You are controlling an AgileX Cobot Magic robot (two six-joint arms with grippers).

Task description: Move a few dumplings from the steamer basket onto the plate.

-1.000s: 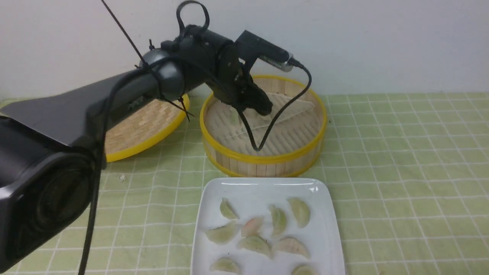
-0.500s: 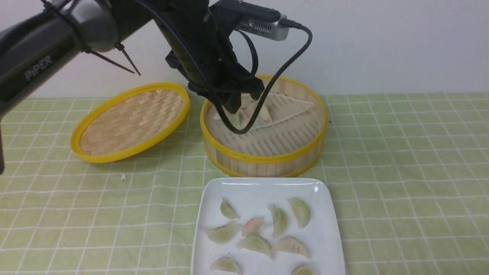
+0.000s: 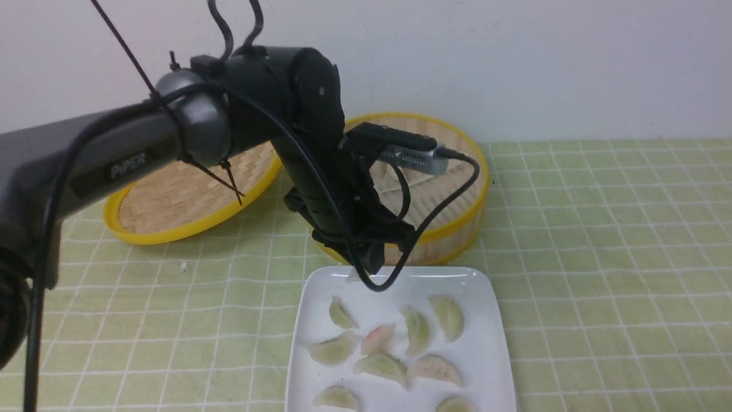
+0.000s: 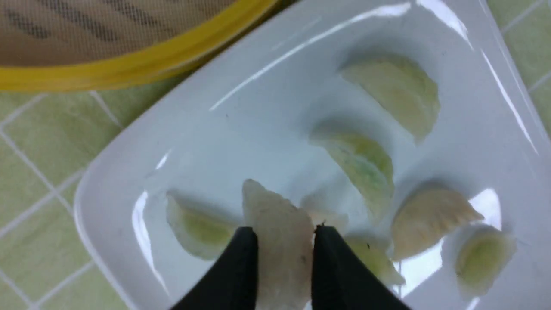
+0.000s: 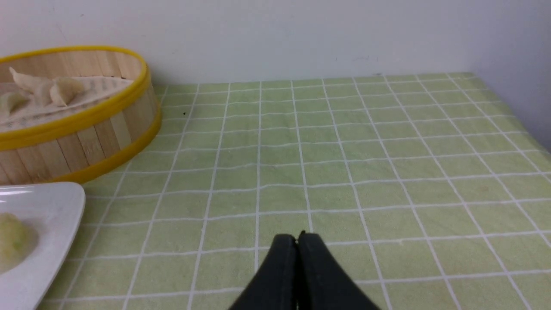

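My left gripper [image 3: 366, 266] hangs over the far edge of the white plate [image 3: 486, 343], shut on a whitish dumpling [image 4: 275, 215] that sticks out past the black fingertips [image 4: 243, 241]. Several pale green and pinkish dumplings [image 3: 449, 316] lie on the plate [image 4: 241, 129] below it. The bamboo steamer basket [image 3: 457, 229] stands just behind the plate, partly hidden by my left arm. A few dumplings [image 5: 60, 92] still lie on its liner in the right wrist view. My right gripper [image 5: 297, 237] is shut on nothing, low over the green cloth to the right of the plate.
The basket's woven yellow-rimmed lid [image 3: 171, 200] rests tilted at the back left. A green checked cloth [image 3: 600, 257] covers the table up to a white wall. A small crumb [image 3: 183, 266] lies left of the plate. The wrist camera's cable [image 3: 440, 200] loops beside the left gripper.
My left arm has lifted out of the steamer basket and swung toward me, coming down over the plate's far edge with the dumpling in its jaws.
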